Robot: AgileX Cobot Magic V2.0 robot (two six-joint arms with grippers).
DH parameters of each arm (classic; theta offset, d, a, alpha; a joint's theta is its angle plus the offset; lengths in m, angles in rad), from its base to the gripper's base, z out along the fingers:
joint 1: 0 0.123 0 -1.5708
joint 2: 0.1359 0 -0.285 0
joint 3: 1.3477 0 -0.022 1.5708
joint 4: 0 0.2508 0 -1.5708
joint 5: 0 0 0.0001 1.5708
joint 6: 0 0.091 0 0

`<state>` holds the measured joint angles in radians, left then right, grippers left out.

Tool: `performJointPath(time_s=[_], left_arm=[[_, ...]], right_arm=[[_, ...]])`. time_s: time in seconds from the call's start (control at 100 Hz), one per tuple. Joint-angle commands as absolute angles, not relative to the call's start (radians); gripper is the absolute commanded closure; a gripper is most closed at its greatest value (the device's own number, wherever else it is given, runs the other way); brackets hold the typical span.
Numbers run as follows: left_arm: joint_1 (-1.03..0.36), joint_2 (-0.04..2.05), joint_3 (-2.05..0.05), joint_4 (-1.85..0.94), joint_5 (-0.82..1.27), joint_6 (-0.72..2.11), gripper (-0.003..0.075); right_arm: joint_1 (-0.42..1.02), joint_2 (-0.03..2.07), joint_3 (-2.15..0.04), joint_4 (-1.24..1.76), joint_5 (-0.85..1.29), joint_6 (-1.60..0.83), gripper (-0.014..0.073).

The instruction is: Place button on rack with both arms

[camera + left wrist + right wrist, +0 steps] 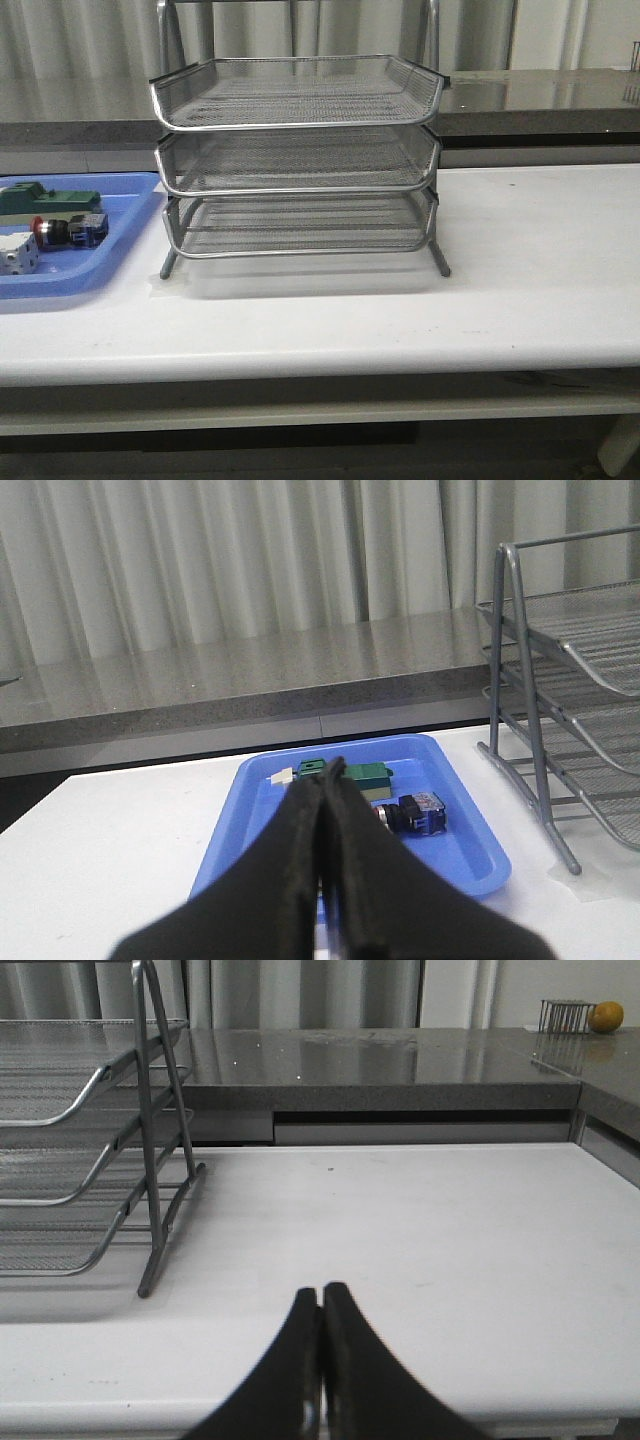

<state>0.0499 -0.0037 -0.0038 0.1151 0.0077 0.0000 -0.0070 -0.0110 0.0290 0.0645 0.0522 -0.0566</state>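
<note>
The button, with a red cap, black-and-silver body and blue-black rear block, lies on its side in the blue tray at the left. It also shows in the left wrist view. The three-tier silver wire rack stands mid-table with nothing in its tiers; it also shows in the left wrist view and the right wrist view. My left gripper is shut and empty, held back from the tray. My right gripper is shut and empty, over the table's near edge right of the rack. Neither arm shows in the front view.
In the blue tray a green block lies behind the button and a white cube in front of it. A dark stone counter runs behind the table. Bare white tabletop lies right of the rack.
</note>
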Motion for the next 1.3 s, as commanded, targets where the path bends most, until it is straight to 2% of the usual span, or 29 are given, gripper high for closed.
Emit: performJointPath(time_s=[0.0, 0.16, 0.39, 0.84, 1.19, 1.29], left_arm=[[0.052, -0.036, 0.053, 0.107, -0.08, -0.009, 0.0741], [0.052, -0.036, 0.053, 0.107, -0.08, -0.009, 0.0741], [0.052, -0.036, 0.053, 0.107, -0.08, -0.009, 0.0741], [0.052, -0.036, 0.053, 0.107, -0.08, -0.009, 0.0741], [0.052, -0.036, 0.053, 0.107, -0.08, -0.009, 0.0741], [0.052, -0.036, 0.053, 0.107, -0.08, -0.009, 0.0741]], right_arm=[[-0.009, -0.026, 0.008, 0.062, -0.081, -0.056, 0.0654], [-0.009, -0.024, -0.06, 0.076, -0.064, -0.051, 0.0654], [-0.009, 0.046, -0.292, 0.117, 0.213, -0.05, 0.0654], [-0.009, 0.611, -0.701, 0.332, 0.61, -0.05, 0.0654], [-0.009, 0.93, -0.772, 0.565, 0.606, -0.051, 0.0654], [-0.009, 0.988, -0.772, 0.604, 0.575, -0.053, 0.0624]])
